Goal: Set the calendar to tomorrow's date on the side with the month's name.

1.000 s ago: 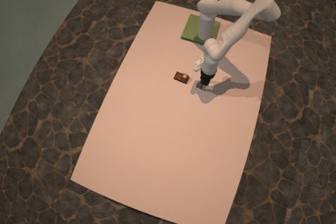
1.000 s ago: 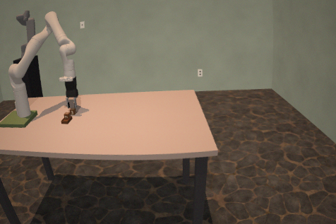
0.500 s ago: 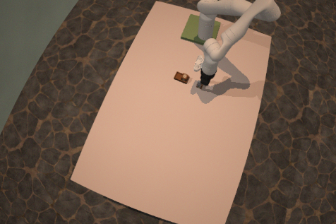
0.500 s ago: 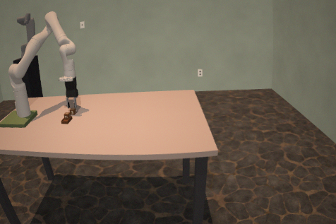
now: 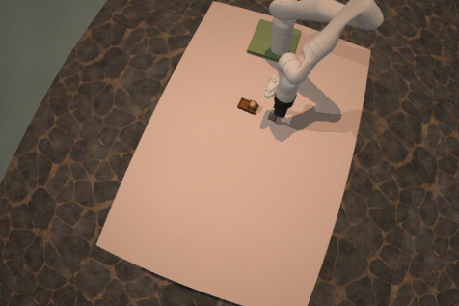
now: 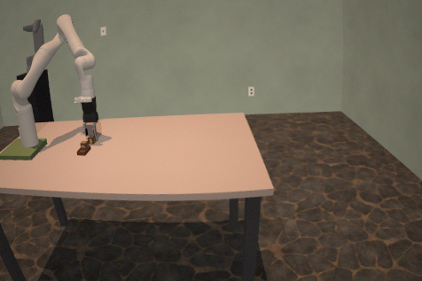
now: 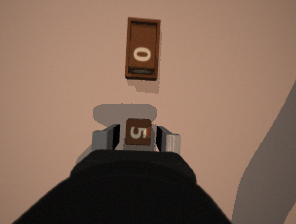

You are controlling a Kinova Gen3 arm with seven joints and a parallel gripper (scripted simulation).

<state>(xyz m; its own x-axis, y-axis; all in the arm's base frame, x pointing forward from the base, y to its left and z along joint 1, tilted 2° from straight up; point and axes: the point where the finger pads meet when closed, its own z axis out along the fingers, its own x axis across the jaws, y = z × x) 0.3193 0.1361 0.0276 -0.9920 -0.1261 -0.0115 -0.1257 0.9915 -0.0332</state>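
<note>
A small brown tray lies flat on the table; it also shows in the top view (image 5: pixel 248 105) and the exterior view (image 6: pixel 84 148). One brown cube (image 7: pixel 142 54) stands in the tray's nearer half with a white 0 on top; the farther half is empty. A second brown cube (image 7: pixel 138 132) with a 5 on top, turned sideways, sits on the table outside the tray. My gripper (image 7: pixel 138 134) points straight down over it, open, with a finger on each side of the cube and gaps between. The gripper shows beside the tray in the top view (image 5: pixel 275 116).
The arm's green base plate (image 5: pixel 274 40) sits at the table's far end, behind the tray. The arm's shadow falls on the table to the right of the gripper.
</note>
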